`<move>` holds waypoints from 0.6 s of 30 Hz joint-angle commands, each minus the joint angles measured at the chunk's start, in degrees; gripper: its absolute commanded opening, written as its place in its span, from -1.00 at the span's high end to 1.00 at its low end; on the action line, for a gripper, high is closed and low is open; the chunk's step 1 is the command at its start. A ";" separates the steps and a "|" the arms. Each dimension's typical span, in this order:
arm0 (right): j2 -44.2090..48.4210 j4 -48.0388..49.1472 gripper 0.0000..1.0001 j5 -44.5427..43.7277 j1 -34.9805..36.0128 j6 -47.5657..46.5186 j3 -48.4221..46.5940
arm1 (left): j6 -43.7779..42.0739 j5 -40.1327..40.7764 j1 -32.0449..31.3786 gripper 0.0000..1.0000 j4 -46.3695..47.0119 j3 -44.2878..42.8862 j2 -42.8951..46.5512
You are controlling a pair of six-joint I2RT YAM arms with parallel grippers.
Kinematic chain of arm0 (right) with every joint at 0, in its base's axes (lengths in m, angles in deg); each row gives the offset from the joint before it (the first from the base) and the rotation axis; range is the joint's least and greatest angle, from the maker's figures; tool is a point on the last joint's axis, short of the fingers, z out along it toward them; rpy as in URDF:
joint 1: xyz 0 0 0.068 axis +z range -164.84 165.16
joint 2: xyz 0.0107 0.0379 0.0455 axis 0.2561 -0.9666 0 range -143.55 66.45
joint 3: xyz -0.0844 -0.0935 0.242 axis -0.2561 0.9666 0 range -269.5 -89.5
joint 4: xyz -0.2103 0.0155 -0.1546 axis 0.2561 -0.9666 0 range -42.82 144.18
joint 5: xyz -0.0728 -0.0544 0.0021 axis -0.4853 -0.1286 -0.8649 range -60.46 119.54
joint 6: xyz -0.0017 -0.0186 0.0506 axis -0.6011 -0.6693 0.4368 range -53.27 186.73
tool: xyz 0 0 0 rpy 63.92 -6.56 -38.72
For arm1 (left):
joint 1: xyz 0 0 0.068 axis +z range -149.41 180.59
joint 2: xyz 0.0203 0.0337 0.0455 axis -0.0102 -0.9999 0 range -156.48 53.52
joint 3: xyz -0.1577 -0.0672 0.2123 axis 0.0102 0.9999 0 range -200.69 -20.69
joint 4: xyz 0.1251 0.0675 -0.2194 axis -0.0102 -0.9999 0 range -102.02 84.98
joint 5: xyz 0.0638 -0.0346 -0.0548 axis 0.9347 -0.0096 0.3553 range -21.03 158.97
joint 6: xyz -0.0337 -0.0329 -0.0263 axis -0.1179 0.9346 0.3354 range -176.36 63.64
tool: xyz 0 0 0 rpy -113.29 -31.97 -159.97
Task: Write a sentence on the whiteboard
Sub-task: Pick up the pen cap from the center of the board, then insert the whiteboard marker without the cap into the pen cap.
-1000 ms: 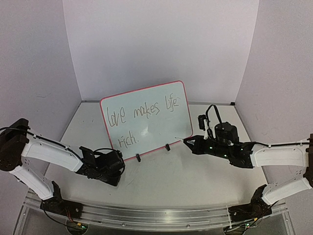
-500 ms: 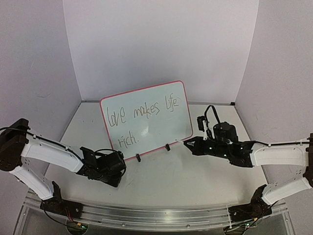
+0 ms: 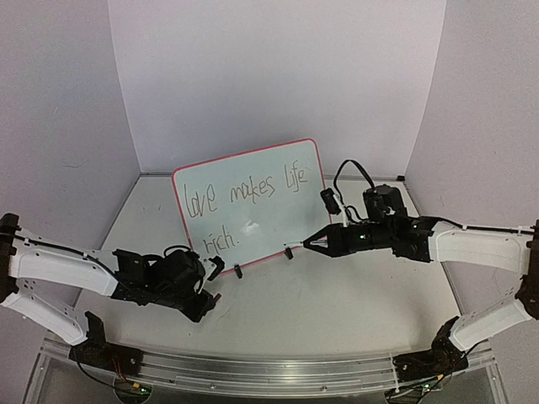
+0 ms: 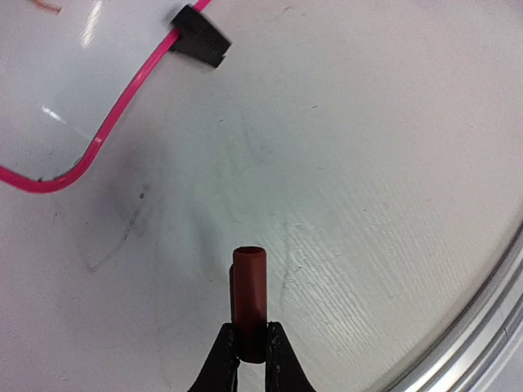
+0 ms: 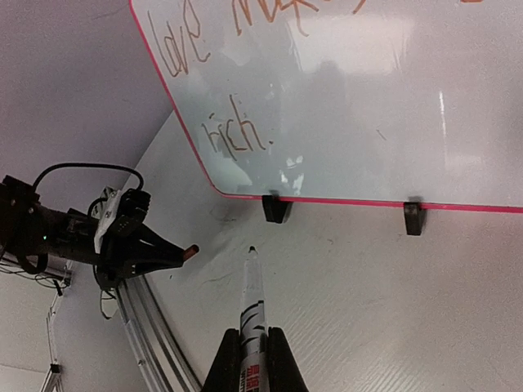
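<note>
The whiteboard, white with a thin red-pink frame, leans upright at the back on two black clip feet. The sentence reads "love makes life rich." in two lines. The board and the word "rich." also show in the right wrist view. My right gripper is shut on a white marker; its bare tip hangs above the table, in front of the board's lower edge. My left gripper is shut on a red-brown marker cap, low over the table, near-left of the board. That gripper also shows in the right wrist view.
A metal rail runs along the near table edge and shows in the left wrist view. White walls close in the back and both sides. A black cable loops above my right wrist.
My right gripper has swung left with the marker, from the board's lower right corner to in front of its lower edge. My left gripper has turned and lifted, so the cap now points right.
</note>
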 commanded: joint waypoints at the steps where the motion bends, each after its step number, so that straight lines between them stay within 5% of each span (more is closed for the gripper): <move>1: -2.81 -3.29 1.00 17.37 -0.06 -0.51 -4.29 | -10.02 -10.60 -0.14 1.00 6.72 1.26 5.09; 18: -11.96 -8.18 1.00 30.83 0.30 2.22 -10.53 | -19.92 -19.12 -0.18 1.00 15.73 1.16 7.12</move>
